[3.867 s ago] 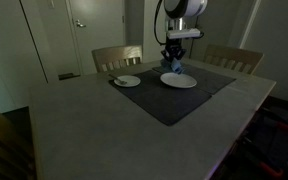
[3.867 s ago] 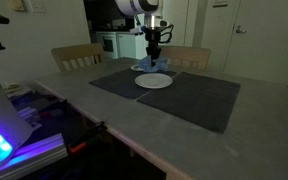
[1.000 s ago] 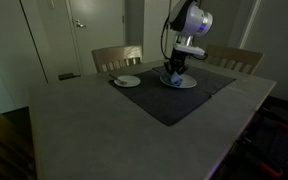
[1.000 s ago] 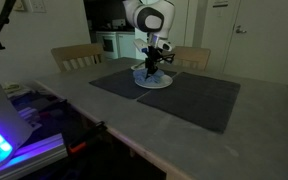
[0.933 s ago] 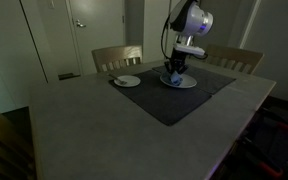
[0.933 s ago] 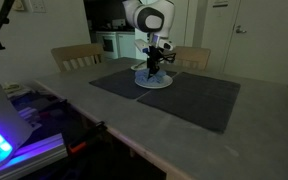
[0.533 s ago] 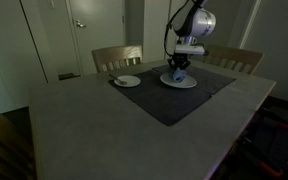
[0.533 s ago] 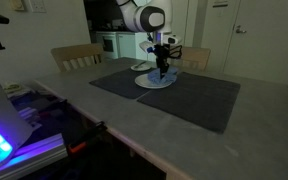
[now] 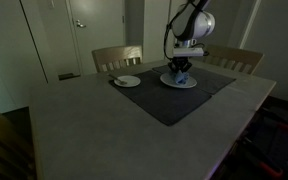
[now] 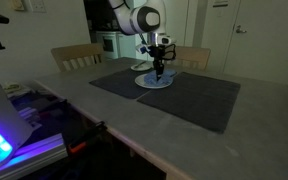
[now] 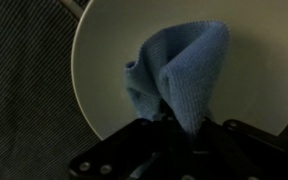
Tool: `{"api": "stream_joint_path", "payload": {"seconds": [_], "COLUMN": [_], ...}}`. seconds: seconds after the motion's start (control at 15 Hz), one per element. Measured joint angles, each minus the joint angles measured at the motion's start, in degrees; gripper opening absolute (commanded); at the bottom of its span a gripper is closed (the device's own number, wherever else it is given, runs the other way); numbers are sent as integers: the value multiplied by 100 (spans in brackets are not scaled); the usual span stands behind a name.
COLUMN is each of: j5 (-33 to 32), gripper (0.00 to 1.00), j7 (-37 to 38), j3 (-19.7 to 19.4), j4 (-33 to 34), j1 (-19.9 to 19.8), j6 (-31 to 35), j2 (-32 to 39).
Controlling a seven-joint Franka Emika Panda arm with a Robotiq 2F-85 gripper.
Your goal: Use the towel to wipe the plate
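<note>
A white plate sits on the dark placemat; it also shows in an exterior view and fills the wrist view. My gripper hangs over the plate and is shut on a blue towel. The towel dangles from the fingers onto the plate's surface. The fingertips pinch the towel in the wrist view.
A second smaller white plate with something on it lies at the placemat's far corner. Wooden chairs stand behind the table. The grey tabletop stretches toward the near edge. Lit equipment sits beside the table.
My gripper with the towel has shifted across the plate and moved down compared with a second ago. The plate has stayed in place.
</note>
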Motion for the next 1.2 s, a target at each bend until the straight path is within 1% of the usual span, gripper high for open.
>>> {"api": "stream_joint_path", "payload": {"seconds": [0.13,0.27,0.47,0.6,0.8,1.0,1.2], "j5": [89,307,792,935,876,700,408], "gripper": [3,3,3,3,3,3,3], "j7": [-17,-140,-551,-719,-762,-640,-317], "j3": [155,413,813,936,910,748,517], "j4": [-1,-6,-2,3,20,36,40], "j1": [-31,-125,-340,-449,-483,-488,-488], "j6": [-322,-650,-1131,-1483,-1867,-2217,-2235], "j2": [-73,-159,-247,-307,-319,-318,-314]}}
